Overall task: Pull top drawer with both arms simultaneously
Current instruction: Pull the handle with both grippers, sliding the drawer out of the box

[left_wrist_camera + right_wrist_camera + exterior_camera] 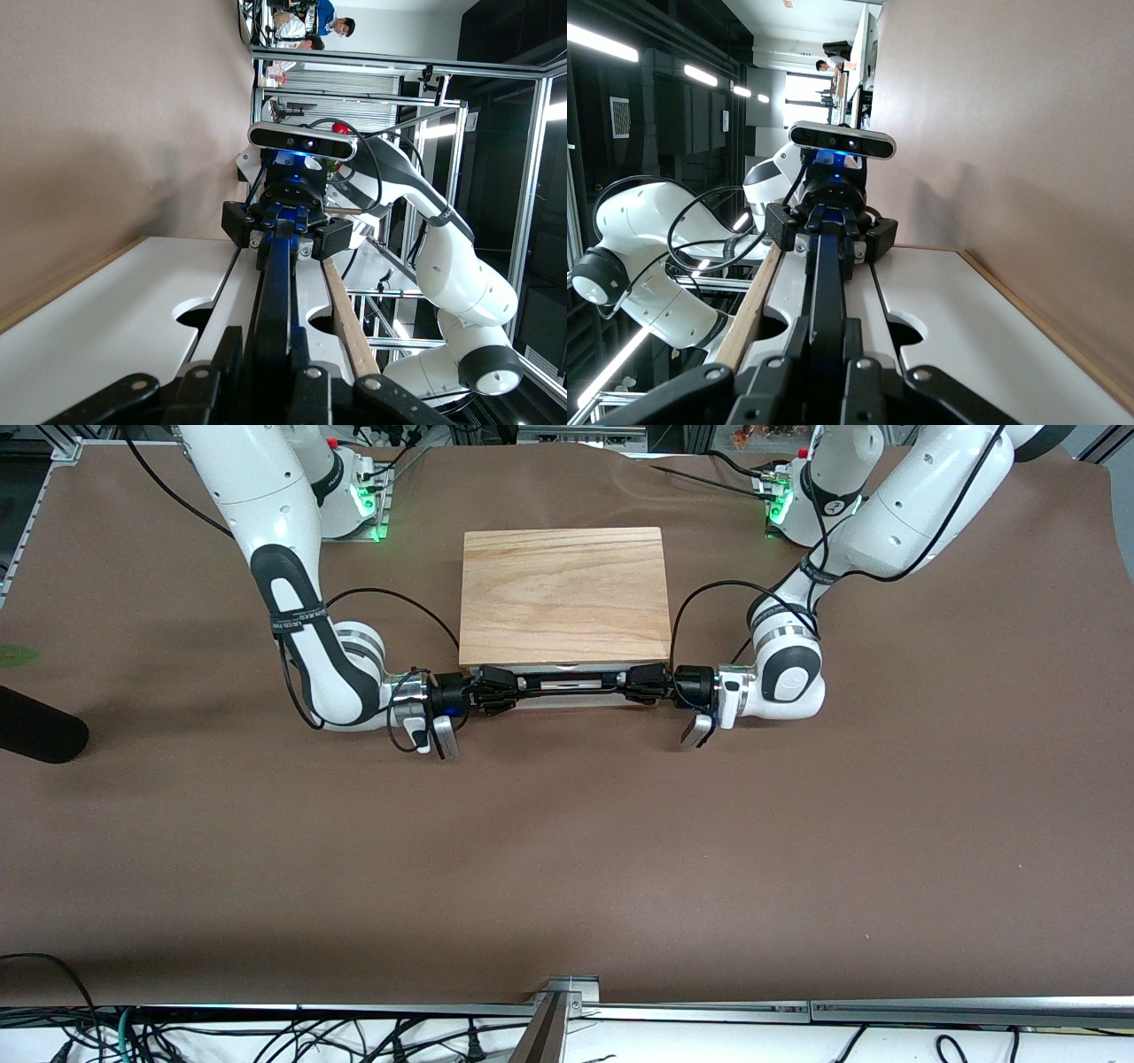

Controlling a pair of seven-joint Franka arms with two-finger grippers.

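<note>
I've got the left gripper (640, 684) at the drawer front, fingers pinched shut on the black bar handle (567, 685) at the end toward the left arm's side of the table. The left wrist view looks straight down the handle (273, 292), my own fingers (232, 354) clamped around it. The right gripper (498, 688) mirrors that at the other end, also pinched on the bar, and shows in the left wrist view (285, 223) gripping it. The right wrist view shows the same from its end: handle (827, 292), with the left gripper (831, 232) closed on it.

The top drawer (567, 688) sits at the front of the light-wood box (563, 593), white panel (133, 301) facing the front camera, poking out only slightly from under the box's top. The box stands mid-table on the brown table cover (567, 850), between the two arms. Left arm (873, 522) and right arm (266, 514) both bend down low to the handle.
</note>
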